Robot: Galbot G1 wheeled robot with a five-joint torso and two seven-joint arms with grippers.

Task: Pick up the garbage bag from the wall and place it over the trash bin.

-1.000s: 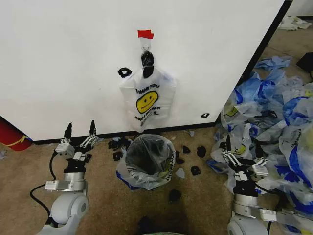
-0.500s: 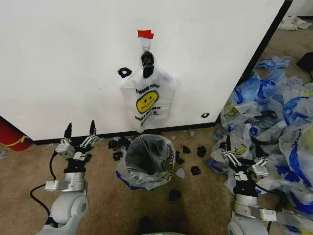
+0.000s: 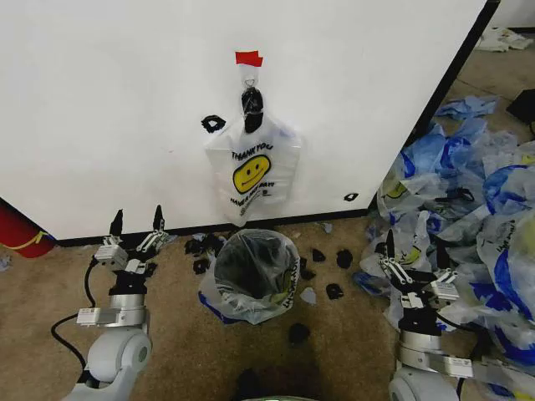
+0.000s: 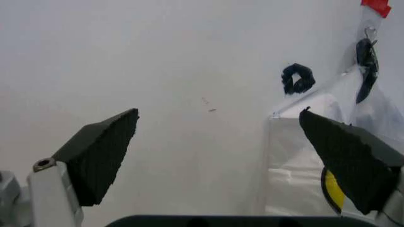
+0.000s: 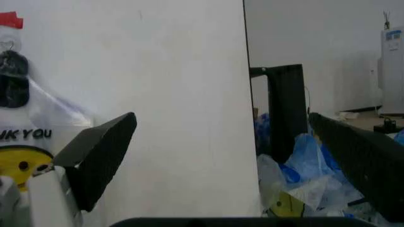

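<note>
Head view: garbage bag (image 3: 252, 173) hung from hook (image 3: 249, 80) on wall (image 3: 109, 100), straight above trash bin (image 3: 249, 272). Bin already lined, standing on carpet just below bag's bottom edge. Left gripper (image 3: 135, 224) low, left of bin, fingers spread wide, holding nothing. Right gripper (image 3: 413, 249) low, right of bin, also wide open and empty, close to heap of blue-and-white bags (image 3: 476, 209). Risks, judged: thin plastic likely to tear if pulled down instead of lifted off hook; handles bunched at hook, easy to pinch one layer only; right arm could snag heap right of bin; bin light, could tip from a bump.
</note>
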